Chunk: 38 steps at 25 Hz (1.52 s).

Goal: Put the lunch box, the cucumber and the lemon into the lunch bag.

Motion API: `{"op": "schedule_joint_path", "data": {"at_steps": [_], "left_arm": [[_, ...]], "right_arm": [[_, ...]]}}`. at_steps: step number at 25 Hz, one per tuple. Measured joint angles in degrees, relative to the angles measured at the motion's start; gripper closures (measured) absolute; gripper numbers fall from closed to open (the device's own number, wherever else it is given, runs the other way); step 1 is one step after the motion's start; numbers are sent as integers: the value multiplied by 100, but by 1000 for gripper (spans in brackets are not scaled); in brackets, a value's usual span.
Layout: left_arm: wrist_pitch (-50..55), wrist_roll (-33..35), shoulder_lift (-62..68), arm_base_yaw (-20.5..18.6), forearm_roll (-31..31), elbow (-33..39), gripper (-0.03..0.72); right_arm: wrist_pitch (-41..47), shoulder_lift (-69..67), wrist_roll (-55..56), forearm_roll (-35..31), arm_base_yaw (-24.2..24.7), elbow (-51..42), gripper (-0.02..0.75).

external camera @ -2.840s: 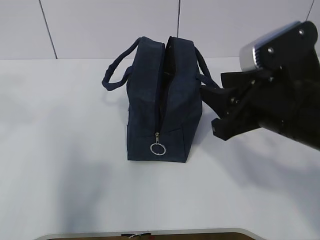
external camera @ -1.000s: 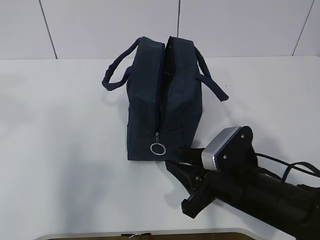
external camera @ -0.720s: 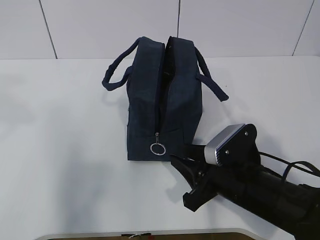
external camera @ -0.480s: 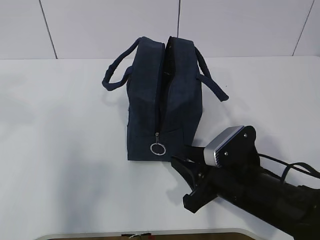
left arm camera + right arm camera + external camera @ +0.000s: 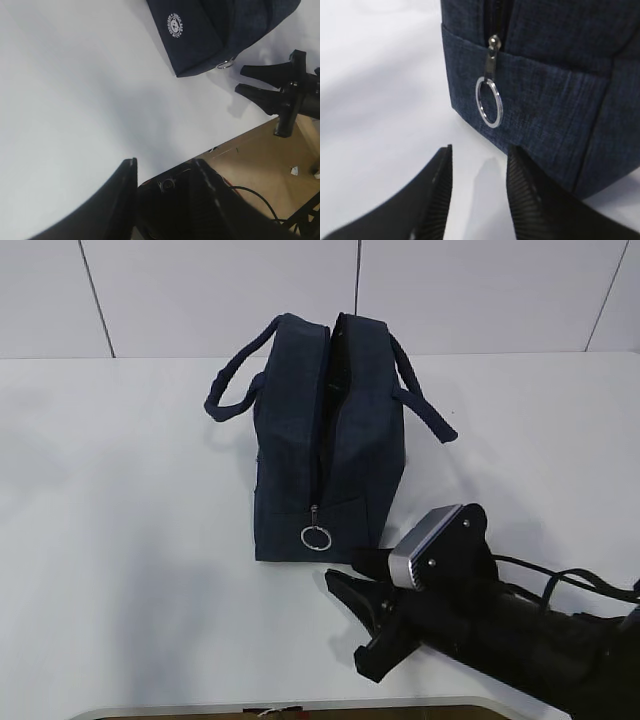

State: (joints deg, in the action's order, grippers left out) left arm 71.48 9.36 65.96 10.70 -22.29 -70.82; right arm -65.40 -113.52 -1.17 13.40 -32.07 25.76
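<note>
I have the lunch bag [image 5: 328, 440] standing upright near the middle of the white table [image 5: 120, 540], its narrow end facing me. The top zipper is parted along the bag's length, leaving a dark slot between the two halves, and the slider sits low on the near end with its silver ring pull [image 5: 315, 537] hanging flat against the fabric. One loop handle [image 5: 232, 380] droops to the left, the other [image 5: 425, 405] to the right.

My right claw [image 5: 352, 618] is low over the table just near of the bag's near right corner, pointing left and toward the bag. Its fingers are spread with nothing between them. From the right wrist view the ring pull [image 5: 489, 102] hangs just beyond and above the gap between the two ribbed fingers [image 5: 440, 192], not touching either.

My left claw [image 5: 162, 185] is well off to the left, over the table's near edge; its fingers also stand apart and empty, and from there I see a round white logo [image 5: 174, 24] on the bag's side.

I cannot see the lunch box, the cucumber or the lemon in any view.
</note>
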Motion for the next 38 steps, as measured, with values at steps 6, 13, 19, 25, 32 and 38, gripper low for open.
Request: {"op": "schedule_joint_path", "data": {"at_steps": [6, 13, 19, 25, 32, 38], "left_arm": [[0, 0, 0, 0, 0, 0, 437], [0, 0, 0, 0, 0, 0, 437], [0, 0, 0, 0, 0, 0, 437], [0, 0, 0, 0, 0, 0, 437], [0, 0, 0, 0, 0, 0, 437], [0, 0, 0, 0, 0, 0, 437]], "right_arm": [[-1, -177, 0, 10, 0, 186, 437], [-12, -205, 0, 12, 0, 438, 437], [-24, -238, 0, 23, 0, 578, 437], [-33, -511, 0, 88, 0, 648, 437], [-33, -547, 0, 207, 0, 816, 437], [-33, -547, 0, 272, 0, 887, 437]]}}
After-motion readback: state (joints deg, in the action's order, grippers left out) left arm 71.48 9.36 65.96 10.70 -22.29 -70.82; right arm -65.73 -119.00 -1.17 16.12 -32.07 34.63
